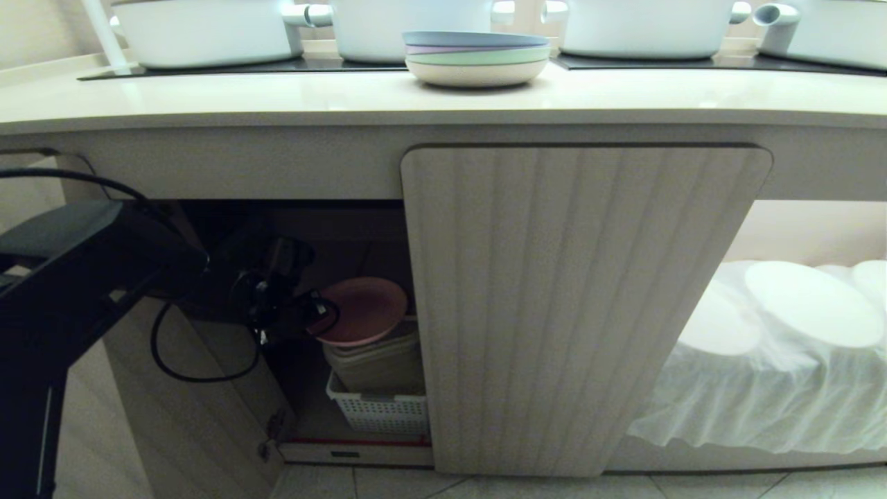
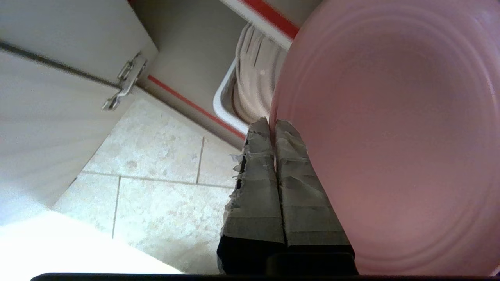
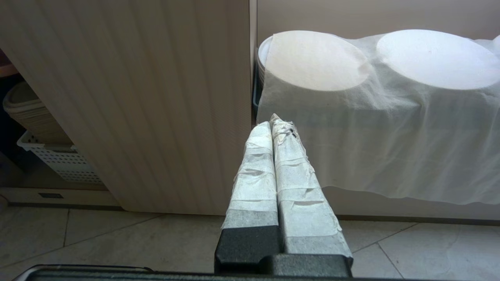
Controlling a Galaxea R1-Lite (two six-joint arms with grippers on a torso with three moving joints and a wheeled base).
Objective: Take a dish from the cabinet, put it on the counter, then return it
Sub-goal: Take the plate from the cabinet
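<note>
left gripper [image 1: 315,315] is inside the open left bay of the cabinet [image 1: 582,305], fingers pressed together on the near rim of the pink dish [image 1: 364,308]. left wrist view confirms it: the taped fingers [image 2: 291,156] sit closed against the edge of the dish [image 2: 390,132], no visible gap between them. dish is tilted, rim lower on the gripper side, hovering over or resting on the beige stack of dishes [image 1: 378,364] in the white perforated basket [image 1: 378,412]; can't tell if it's clear of the stack. basket sits on the inner shelf with the red edge [image 1: 360,441]. left cabinet door [image 1: 187,409] is swung open, hinge [image 2: 125,80] visible; right fluted door is closed. right gripper [image 3: 275,123] is parked low in front of the closed door, fingers pressed together, holding nothing, pointing toward the seam between the door and the recess with the white-draped plates [image 3: 316,58]. counter [image 1: 277,93] above carries the pastel plate stack [image 1: 477,59] with the blue one on top, plus white pots [image 1: 208,31] on the black cooktop panels [image 1: 229,68]
</note>
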